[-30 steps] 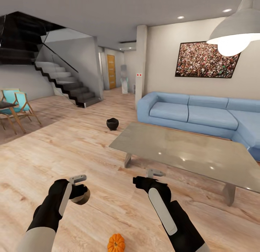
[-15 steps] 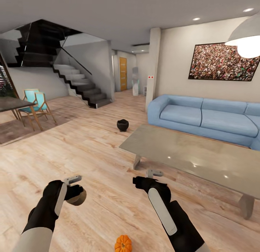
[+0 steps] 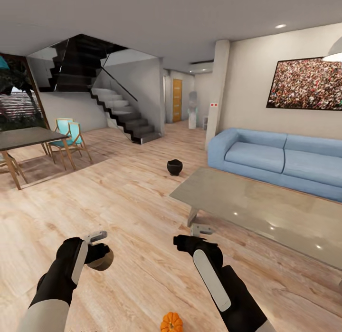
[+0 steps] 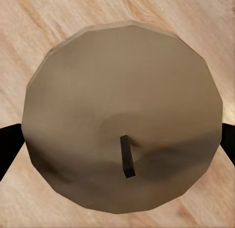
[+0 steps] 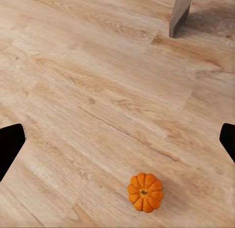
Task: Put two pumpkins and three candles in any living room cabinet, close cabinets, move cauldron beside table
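Note:
My left gripper (image 3: 100,257) is shut on a beige-tan candle (image 3: 104,258); the left wrist view looks onto the candle's round top (image 4: 122,120) with its short black wick, black fingertips (image 4: 10,147) at both sides. My right gripper (image 3: 183,240) hangs open over bare floor, its fingertips (image 5: 10,145) wide apart. A small orange pumpkin (image 3: 171,322) lies on the floor below the right arm, also seen as the pumpkin (image 5: 145,192) in the right wrist view. The black cauldron (image 3: 175,167) sits on the floor just beyond the glass-topped table (image 3: 247,203). No cabinet is in view.
A blue sofa (image 3: 280,161) stands behind the table at the right wall. A dining table (image 3: 23,138) with turquoise chairs (image 3: 69,134) is at the far left, a staircase (image 3: 118,113) behind. A table leg (image 5: 180,15) appears in the right wrist view. Wooden floor spreads in between.
The camera has swung left: table, sofa, cauldron and pumpkin have shifted right in the picture and the dining table has come further into view. The arms hold the same pose, candle still gripped.

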You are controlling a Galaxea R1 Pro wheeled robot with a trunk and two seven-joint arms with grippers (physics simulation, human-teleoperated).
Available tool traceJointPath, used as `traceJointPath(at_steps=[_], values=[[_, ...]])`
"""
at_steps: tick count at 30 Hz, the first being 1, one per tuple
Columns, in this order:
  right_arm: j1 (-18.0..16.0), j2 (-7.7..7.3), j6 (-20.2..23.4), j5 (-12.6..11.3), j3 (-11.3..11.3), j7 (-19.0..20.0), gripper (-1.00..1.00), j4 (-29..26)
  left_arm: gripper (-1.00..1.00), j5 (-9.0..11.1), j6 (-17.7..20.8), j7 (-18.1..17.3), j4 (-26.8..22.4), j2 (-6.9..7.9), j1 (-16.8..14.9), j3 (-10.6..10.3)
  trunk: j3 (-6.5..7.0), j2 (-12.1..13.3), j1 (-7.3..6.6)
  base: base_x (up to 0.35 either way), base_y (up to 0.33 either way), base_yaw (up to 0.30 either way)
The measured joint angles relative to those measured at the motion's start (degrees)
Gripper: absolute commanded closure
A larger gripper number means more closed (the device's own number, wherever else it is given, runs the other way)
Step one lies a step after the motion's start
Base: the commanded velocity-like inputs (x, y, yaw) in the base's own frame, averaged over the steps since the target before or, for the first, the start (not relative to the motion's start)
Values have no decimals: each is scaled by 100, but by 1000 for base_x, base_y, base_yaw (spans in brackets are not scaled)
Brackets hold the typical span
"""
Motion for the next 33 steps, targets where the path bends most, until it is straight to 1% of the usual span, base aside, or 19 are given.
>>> traceJointPath(at_steps=[33], values=[[0,7,-3,-11,19,7,-100,54,100,-1,-9,-5,-14,-5,0,-8,208,0,0,0,0,209]])
